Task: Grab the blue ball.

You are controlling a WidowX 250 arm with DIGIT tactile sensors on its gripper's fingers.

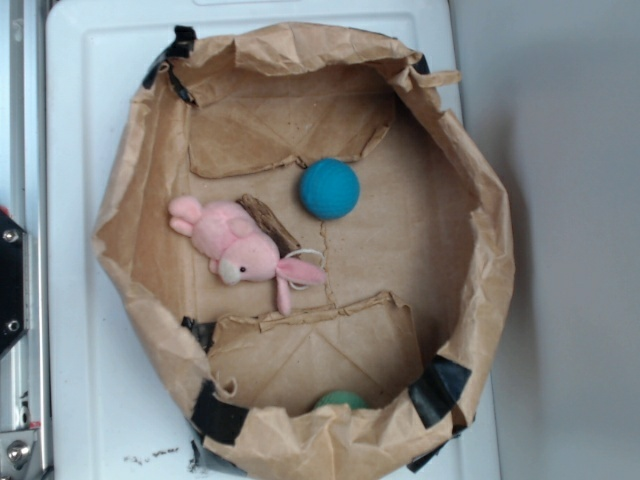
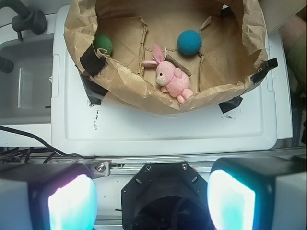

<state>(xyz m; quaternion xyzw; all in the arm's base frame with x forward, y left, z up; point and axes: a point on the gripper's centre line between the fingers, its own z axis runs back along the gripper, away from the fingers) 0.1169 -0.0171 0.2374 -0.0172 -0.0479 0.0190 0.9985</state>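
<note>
The blue ball (image 1: 329, 188) (image 2: 189, 42) lies on the floor of a brown paper-lined bin (image 1: 140, 180) (image 2: 124, 81), just beyond the pink plush. In the wrist view my gripper (image 2: 151, 199) hangs far back from the bin, over the robot base, with its two glowing pads (image 2: 72, 203) wide apart and nothing between them. The gripper is out of the exterior view.
A pink plush bunny (image 1: 245, 250) (image 2: 170, 76) lies beside the ball. A green ball (image 1: 340, 400) (image 2: 102, 44) sits half hidden at the bin's wall. The bin rests on a white tray (image 1: 90, 330) (image 2: 168, 124). Black tape patches (image 1: 218, 412) hold the paper.
</note>
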